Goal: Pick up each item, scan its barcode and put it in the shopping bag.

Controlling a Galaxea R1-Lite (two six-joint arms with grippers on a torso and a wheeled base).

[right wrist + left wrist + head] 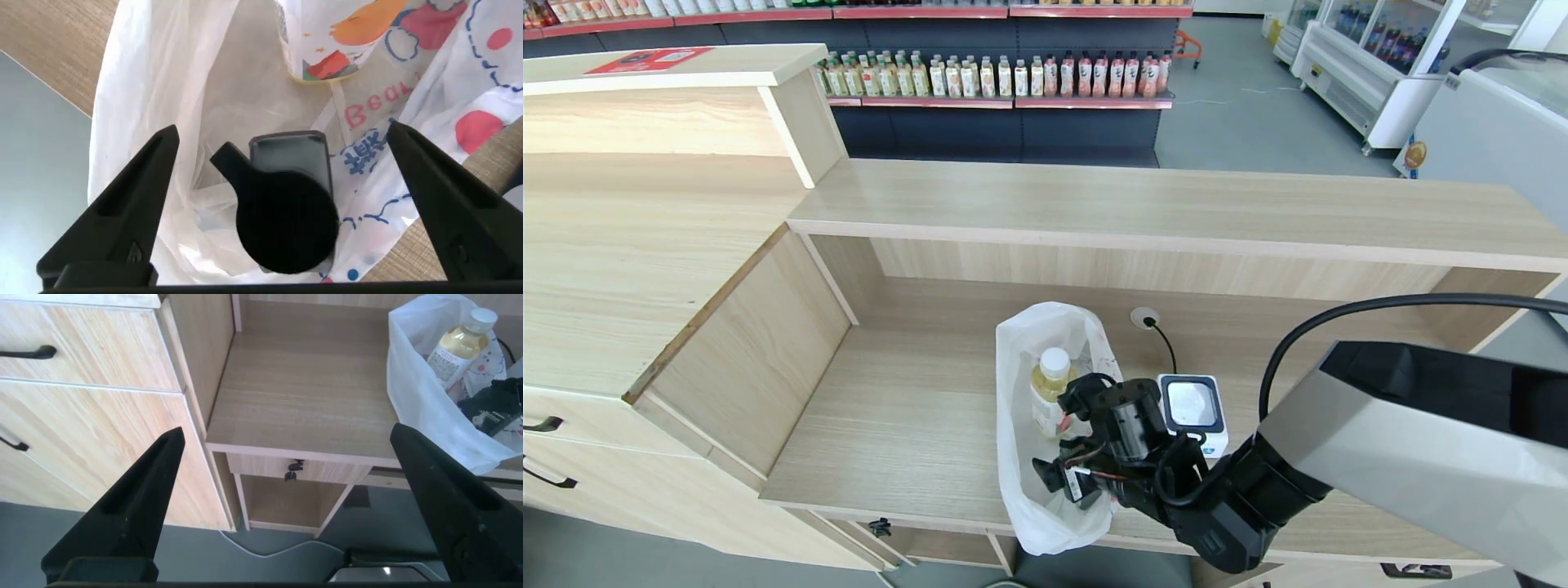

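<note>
Now above the shopping bag [1021,351], our right claw [282,137] gapes wide and empty, a dark item [286,212] lying beneath beside the bottle [1052,380], released, we judge. The bag stands just beside the scanner [1192,406] for short transfers; our left claw [288,434] hangs open, empty, off the tabletop [907,416] front.

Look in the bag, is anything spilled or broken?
Nothing stands out. The bottle sits capped in the shopping bag, a black item lies at its bottom, and no liquid shows.
</note>
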